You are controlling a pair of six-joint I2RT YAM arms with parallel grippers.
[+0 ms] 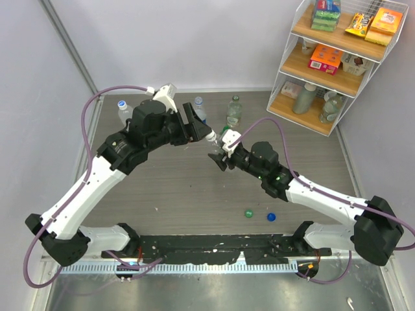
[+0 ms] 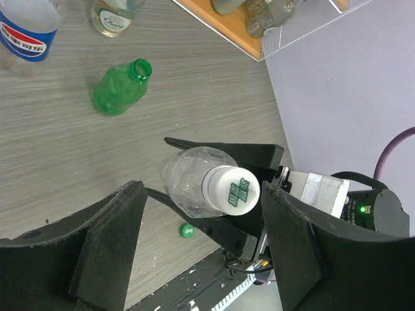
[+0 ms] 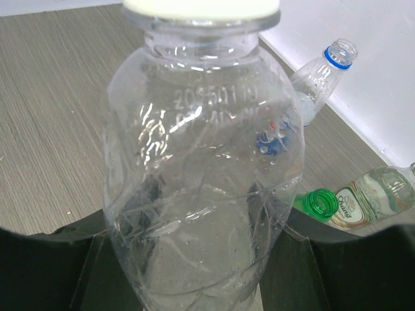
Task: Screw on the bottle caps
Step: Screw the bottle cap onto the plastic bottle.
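My right gripper [image 1: 220,155] is shut on the body of the plain clear bottle [image 3: 201,181] and holds it up above the table. The white cap [image 2: 233,190] sits on that bottle's neck. My left gripper [image 2: 202,214] is open around the cap, with a gap showing on each side. The green bottle [image 2: 117,94] stands uncapped on the table. The cola-label bottle [image 2: 29,32] stands behind it. The green cap [image 1: 248,212] and the blue cap [image 1: 271,217] lie loose near the front.
A wire shelf [image 1: 337,65] with snacks and bottles stands at the back right. A clear bottle with a blue cap stands at the back left. A green-label bottle [image 1: 233,111] stands at the back middle. White walls enclose the table.
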